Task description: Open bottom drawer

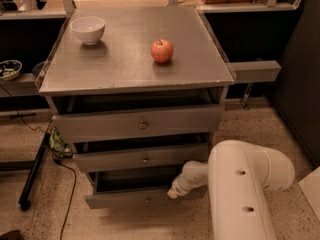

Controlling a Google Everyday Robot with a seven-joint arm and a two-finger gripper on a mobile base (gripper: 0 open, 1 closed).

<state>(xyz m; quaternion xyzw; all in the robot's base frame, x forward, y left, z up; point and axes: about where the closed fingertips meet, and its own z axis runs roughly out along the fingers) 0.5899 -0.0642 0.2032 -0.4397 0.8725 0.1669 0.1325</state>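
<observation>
The gripper (174,192) sits low at the right end of the bottom drawer (120,200), its tip at the top edge of the drawer front, right of the knob (147,200). Whether it is released or clenched on that edge cannot be told, as the tip shows only as a small pale end against the grey front. It probably sits there because the top edge gives a better hold for pulling than the small knob would.

Behind it, the white arm (245,194) comes in from the lower right, clear of the drawer's outward path.

The bottom drawer is the lowest of three. Its front stands forward of the middle drawer (115,160), with a dark gap showing above and behind it, so it looks partly open. Further travel seems possible.

The top drawer (100,125) also stands a little forward.

On the cabinet (120,69) top, a bowl (87,29) sits at the back left and an apple (162,51) near the middle, well apart. A steady pull should keep the apple from rolling.
</observation>
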